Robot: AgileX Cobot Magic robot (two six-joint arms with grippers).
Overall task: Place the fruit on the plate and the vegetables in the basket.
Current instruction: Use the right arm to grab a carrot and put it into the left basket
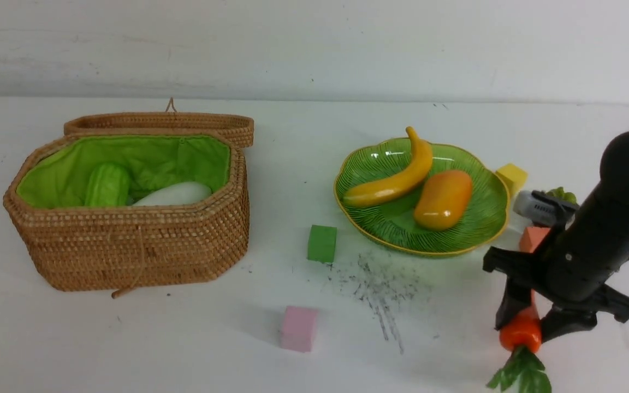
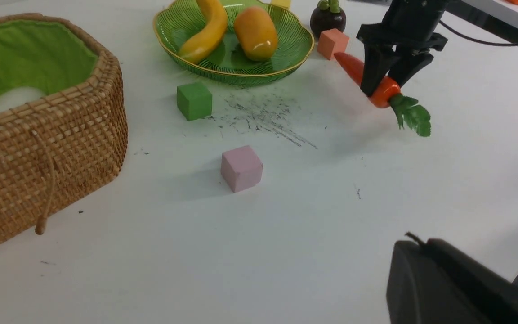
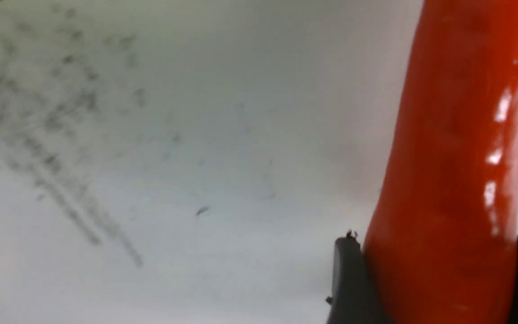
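An orange carrot (image 1: 521, 332) with green leaves is held just above the front right of the table. My right gripper (image 1: 527, 327) is shut on its thick end, and both fingers press the carrot (image 3: 457, 157) in the right wrist view. The banana (image 1: 396, 180) and the mango (image 1: 443, 198) rest on the green plate (image 1: 380, 218). The dark mangosteen (image 2: 328, 18) stands to the right of the plate. A cucumber (image 1: 107, 185) and a white radish (image 1: 175, 194) lie inside the open basket (image 1: 129, 251). My left gripper (image 2: 414, 243) is shut and empty, and it is out of the front view.
Small cubes stand on the table: green (image 1: 322, 243) in front of the plate, pink (image 1: 298, 327) nearer the front, yellow (image 1: 511, 177) and orange (image 1: 533, 237) by the plate's right side. The basket's lid (image 1: 161, 123) hangs open behind it. Dark scuff marks (image 1: 374, 289) streak the table.
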